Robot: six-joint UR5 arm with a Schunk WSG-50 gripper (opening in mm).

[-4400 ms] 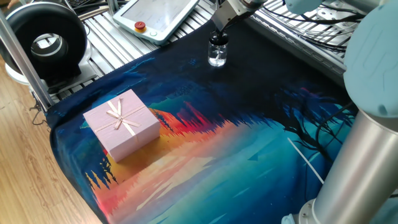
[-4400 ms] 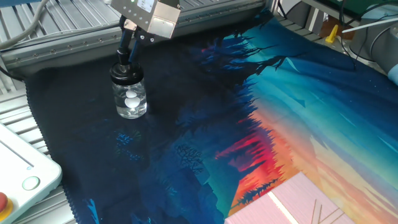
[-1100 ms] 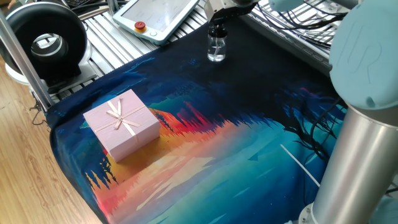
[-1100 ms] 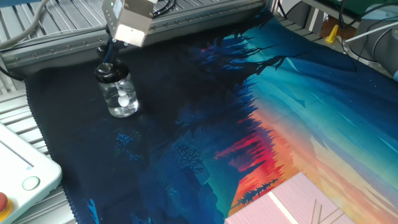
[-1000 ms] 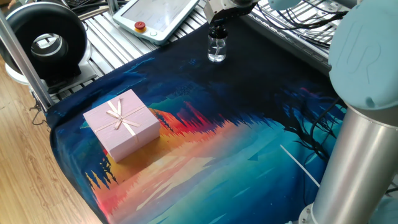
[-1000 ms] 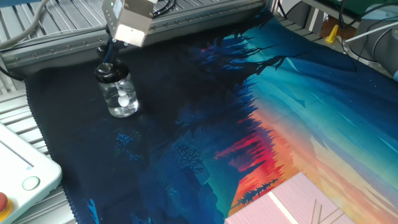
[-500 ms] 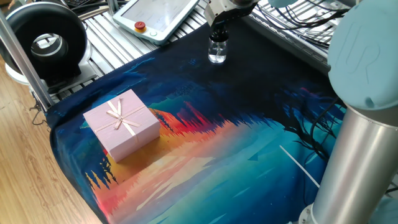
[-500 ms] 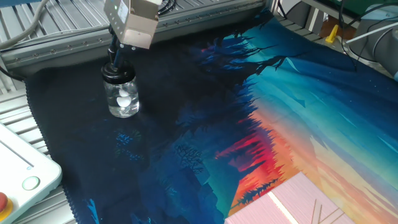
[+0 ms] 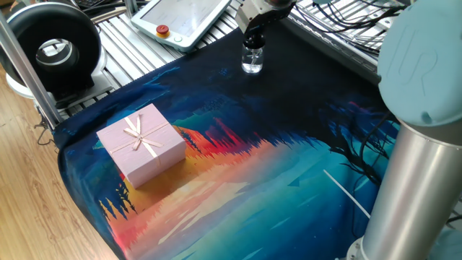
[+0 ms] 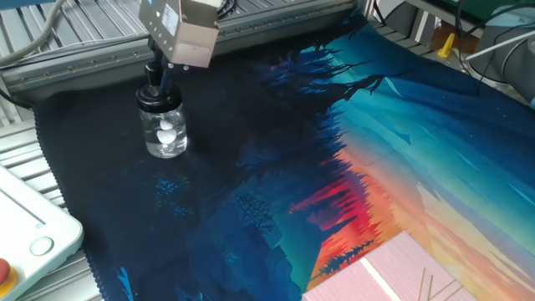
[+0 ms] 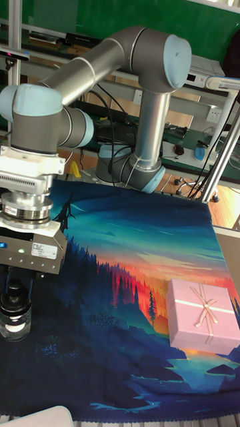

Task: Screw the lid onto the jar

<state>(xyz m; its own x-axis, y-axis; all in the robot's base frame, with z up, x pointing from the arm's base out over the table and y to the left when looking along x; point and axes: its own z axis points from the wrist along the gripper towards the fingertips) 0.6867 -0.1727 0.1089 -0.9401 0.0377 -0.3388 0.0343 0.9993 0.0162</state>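
Item one: the jar (image 10: 165, 134), a tiny clear glass bottle with something white inside, upright near the far dark corner of the printed cloth (image 10: 401, 134) that covers the counter. Item two: the lid (image 10: 155, 94), a small black dropper cap, sitting on the jar's neck, its bulb top running up into the gripper (image 10: 158, 77). The fingers (image 10: 165, 75) come down over it at a tilt and appear closed on the bulb, though their tips are dark against a dark cap and the contact itself is hard to make out. The tilted approach suits the job less well: wrist axis out of line with the neck, so a turn of the wrist would not thread the cap straight down. The jar stands free on the cloth, nothing bracing it, so it may spin along with the lid. Item three: pink gift box (image 9: 142, 144), well apart at the cloth's near end, uninvolved.
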